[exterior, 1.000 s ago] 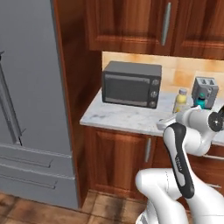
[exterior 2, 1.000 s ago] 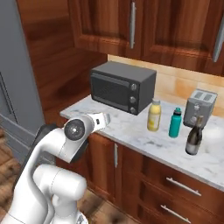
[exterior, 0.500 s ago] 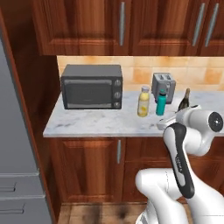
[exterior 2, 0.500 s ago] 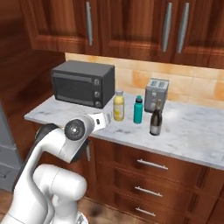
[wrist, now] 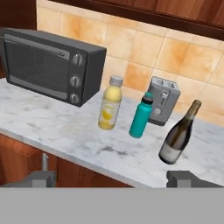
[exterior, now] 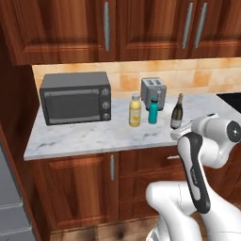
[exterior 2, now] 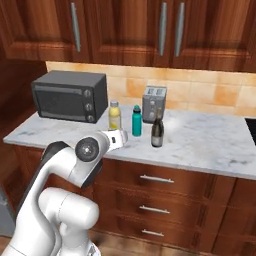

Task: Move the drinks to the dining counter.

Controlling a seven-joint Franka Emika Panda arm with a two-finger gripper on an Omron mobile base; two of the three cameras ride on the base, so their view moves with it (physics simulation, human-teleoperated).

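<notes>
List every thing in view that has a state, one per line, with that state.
yellow bottle: upright, capped, on the worktop
teal bottle: upright, capped, beside the yellow bottle
wine bottle: upright on the worktop
microwave: door shut
toaster: slots empty
upper cabinets: doors shut
hand: open, holding nothing

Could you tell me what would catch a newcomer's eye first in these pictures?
Three drinks stand upright in a row on the marble worktop: a yellow bottle, a teal bottle and a dark wine bottle, just in front of a silver toaster. A big black microwave sits beside the yellow bottle, under dark wooden cabinets.
</notes>
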